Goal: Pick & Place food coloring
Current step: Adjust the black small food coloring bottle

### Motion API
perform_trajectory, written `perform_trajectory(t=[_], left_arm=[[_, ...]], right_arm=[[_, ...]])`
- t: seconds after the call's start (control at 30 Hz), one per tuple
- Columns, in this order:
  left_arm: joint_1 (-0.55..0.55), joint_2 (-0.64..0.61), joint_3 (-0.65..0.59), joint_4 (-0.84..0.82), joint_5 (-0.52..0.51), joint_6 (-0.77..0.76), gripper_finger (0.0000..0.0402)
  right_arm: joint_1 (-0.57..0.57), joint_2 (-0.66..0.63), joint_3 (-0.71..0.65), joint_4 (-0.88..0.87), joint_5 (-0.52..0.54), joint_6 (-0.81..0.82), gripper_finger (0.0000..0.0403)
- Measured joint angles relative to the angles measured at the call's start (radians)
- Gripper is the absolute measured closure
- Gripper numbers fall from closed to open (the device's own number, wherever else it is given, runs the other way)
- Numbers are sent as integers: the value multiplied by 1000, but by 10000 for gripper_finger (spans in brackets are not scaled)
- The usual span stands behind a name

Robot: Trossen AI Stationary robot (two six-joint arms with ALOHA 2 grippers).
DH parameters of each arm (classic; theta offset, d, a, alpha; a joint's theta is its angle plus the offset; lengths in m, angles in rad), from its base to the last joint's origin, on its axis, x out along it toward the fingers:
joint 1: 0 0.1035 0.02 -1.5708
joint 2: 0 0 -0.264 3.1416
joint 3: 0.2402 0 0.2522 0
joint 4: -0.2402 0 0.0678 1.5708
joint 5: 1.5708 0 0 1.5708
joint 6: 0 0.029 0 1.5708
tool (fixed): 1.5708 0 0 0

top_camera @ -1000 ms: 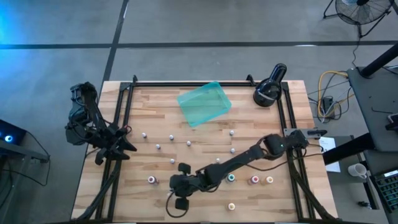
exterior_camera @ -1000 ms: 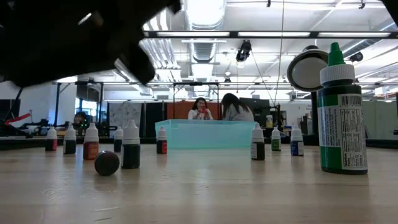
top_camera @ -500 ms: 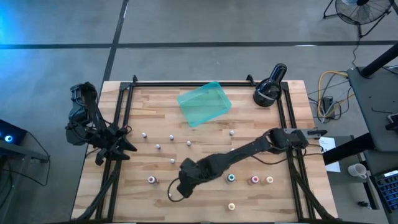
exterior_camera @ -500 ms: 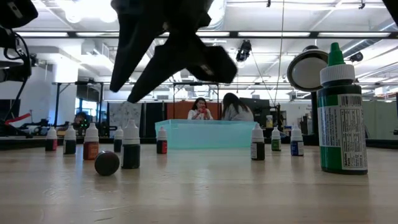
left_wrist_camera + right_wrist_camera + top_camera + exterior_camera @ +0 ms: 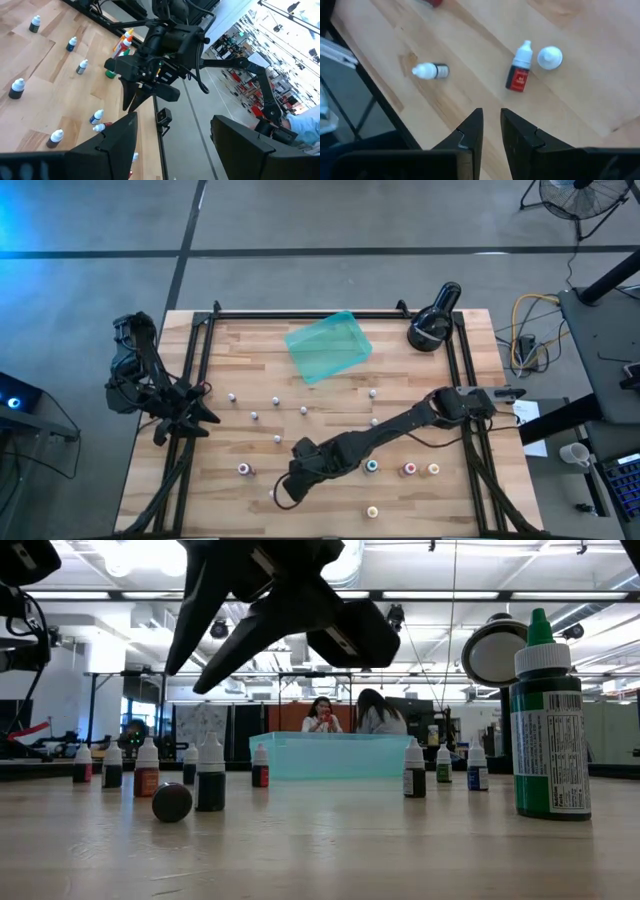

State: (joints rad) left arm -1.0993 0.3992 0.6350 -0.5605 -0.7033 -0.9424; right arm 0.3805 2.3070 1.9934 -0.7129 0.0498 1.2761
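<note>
Both arms (image 5: 400, 425) are matte black, jointed, with thin dark cables along them.

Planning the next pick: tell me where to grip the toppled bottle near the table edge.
Grip the toppled bottle across its dark body, coming straight down from above. It lies flat on the wood, so both long sides are exposed. Its white cap tapers and would likely slip.

A grey concrete floor (image 5: 330, 220) surrounds the wooden table (image 5: 330, 395). A fan (image 5: 580, 198) stands in 1 corner. Beyond, 2 people (image 5: 345, 715) sit under bright ceiling lights (image 5: 330, 560).
</note>
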Motion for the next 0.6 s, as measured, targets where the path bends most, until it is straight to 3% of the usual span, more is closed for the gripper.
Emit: perform_trajectory(t=[0.23, 0.6], left_arm=[[0, 0, 0, 0, 0, 0, 177], [0, 0, 0, -1, 0, 0, 177]], right_arm=[[-5, 0, -8, 126, -14, -24, 335], [-27, 1, -18, -76, -62, 86, 283]])
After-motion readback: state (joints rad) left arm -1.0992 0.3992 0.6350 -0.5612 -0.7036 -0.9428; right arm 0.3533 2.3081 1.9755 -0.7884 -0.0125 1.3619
